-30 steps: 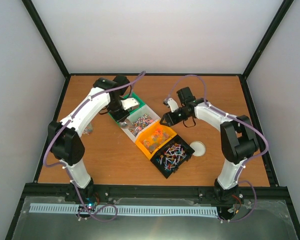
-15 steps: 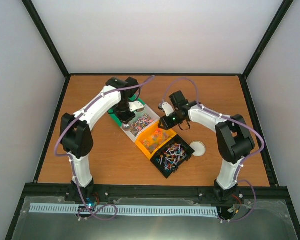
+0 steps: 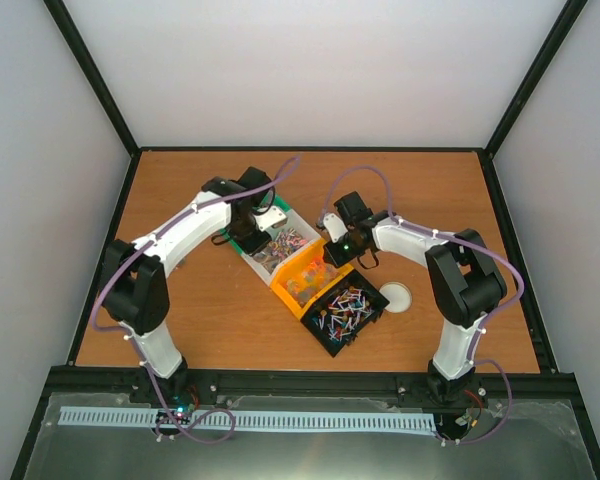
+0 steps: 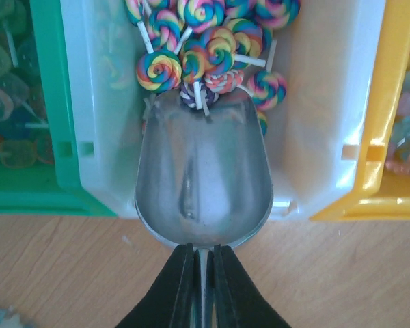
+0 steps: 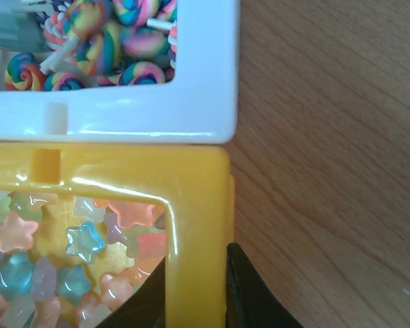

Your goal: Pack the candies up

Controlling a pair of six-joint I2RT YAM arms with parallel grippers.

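Observation:
The candies lie in a diagonal row of bins. Rainbow swirl lollipops point(image 4: 205, 55) fill the white bin point(image 4: 314, 102), and pastel star candies point(image 5: 82, 242) fill the yellow bin point(image 5: 198, 205). My left gripper point(image 4: 203, 249) is shut on the thin handle of a metal scoop point(image 4: 201, 178). The scoop's bowl rests inside the white bin with its front lip against the lollipops and one or two on it. My right gripper point(image 5: 195, 256) straddles the yellow bin's far wall at a corner, one finger inside and one outside, closing on it. From above, the left gripper point(image 3: 252, 225) and right gripper point(image 3: 335, 250) face each other across the bins.
A green bin point(image 4: 51, 102) of dim sweets adjoins the white bin on its far side. A black bin point(image 3: 378, 300) of stick-like candies ends the row nearest the arms. A white round lid-like object point(image 3: 395, 294) lies on the wooden table just right of the black bin.
The left arm came down, lowering the scoop into the white bin. The right gripper came down-left to the yellow bin's corner and is closing on its wall.

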